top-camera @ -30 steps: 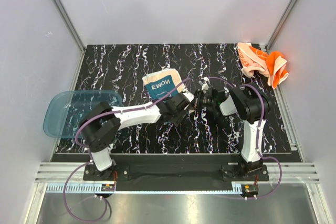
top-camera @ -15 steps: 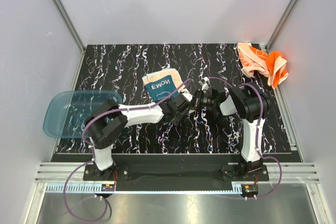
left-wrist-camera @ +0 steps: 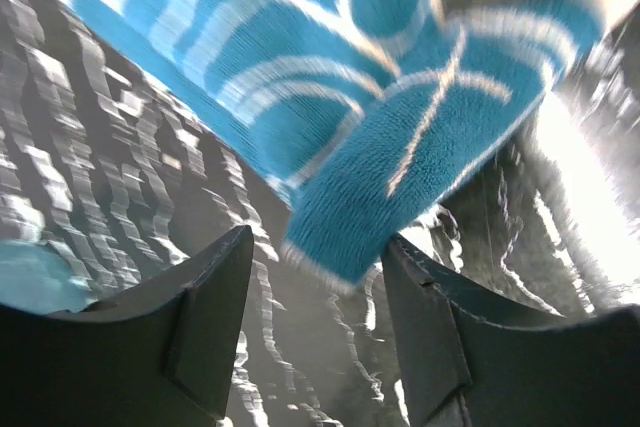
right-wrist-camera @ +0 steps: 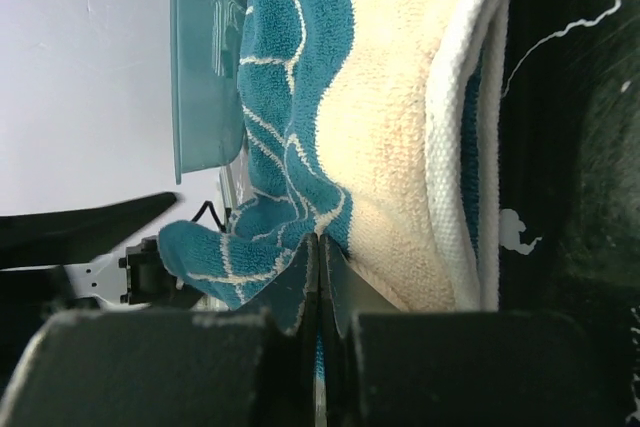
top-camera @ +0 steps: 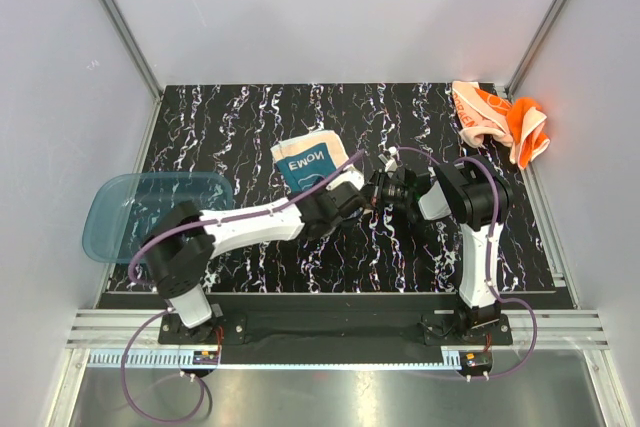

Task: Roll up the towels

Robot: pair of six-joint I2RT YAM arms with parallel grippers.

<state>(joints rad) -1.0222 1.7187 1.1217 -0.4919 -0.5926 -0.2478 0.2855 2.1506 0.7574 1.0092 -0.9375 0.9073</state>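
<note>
Mid-frame in the top view, we see the left claw nudged closer, fingers spread by the teal towel corner; right claw clenched on its edge. Towel unmoved on the bench, orange towel upper right; rolling not begun.

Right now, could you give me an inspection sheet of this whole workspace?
Surface: black marbled tabletop.
Job's things: teal towel mid-table, partly folded, cream reverse showing; orange towel crumpled at the far right corner.
Clutter: translucent blue tray overhanging the left edge.
Grippers: left gripper open at a corner of the teal towel; right gripper shut on a fold of it.
Cables: purple cables loop from both bases.
Surroundings: white walls, metal frame.
</note>
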